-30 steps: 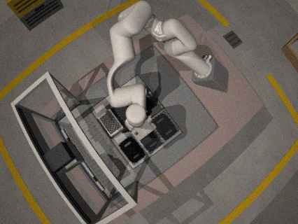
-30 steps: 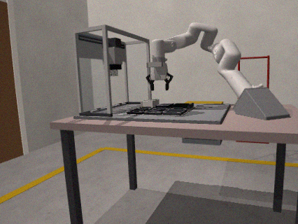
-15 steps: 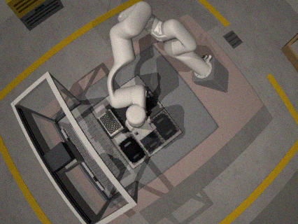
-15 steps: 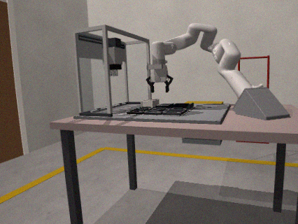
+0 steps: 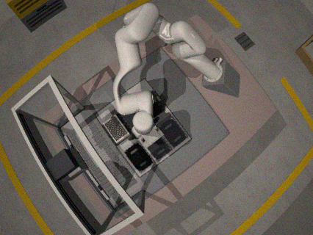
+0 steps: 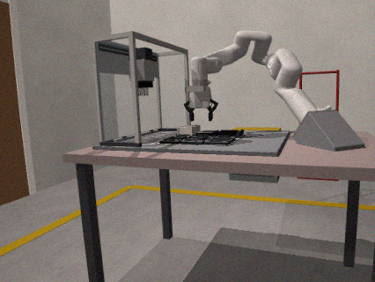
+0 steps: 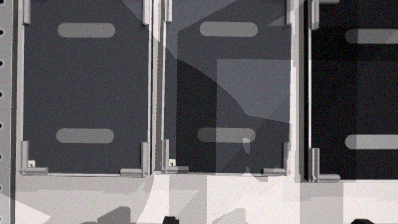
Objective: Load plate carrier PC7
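Gripper (image 6: 201,115) hangs fully open, holding nothing, with clear air above the surface (image 6: 304,160). The carrier (image 5: 129,150) lies loose on the apron beside the instrument frame (image 5: 73,121), one well plate (image 5: 117,128) on it. Dark nests (image 7: 85,90) line up below, raised corner locators framing each.
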You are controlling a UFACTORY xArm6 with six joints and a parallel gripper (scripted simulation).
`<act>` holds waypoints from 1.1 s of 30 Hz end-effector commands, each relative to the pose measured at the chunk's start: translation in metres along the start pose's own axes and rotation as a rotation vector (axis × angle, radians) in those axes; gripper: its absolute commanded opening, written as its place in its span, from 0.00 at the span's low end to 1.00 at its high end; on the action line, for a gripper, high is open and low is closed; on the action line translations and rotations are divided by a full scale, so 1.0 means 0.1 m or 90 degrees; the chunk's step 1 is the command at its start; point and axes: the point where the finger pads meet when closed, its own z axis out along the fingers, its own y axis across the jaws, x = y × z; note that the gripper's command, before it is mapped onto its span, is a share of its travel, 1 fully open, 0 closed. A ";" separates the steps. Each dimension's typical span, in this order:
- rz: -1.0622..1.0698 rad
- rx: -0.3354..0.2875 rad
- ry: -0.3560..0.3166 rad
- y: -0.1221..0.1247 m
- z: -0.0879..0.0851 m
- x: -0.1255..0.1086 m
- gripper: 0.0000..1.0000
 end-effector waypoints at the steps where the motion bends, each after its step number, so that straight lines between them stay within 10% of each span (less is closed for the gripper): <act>1: 0.001 -0.001 0.001 0.01 0.05 0.00 1.00; 33: 0.001 -0.001 0.001 0.01 0.52 0.00 1.00</act>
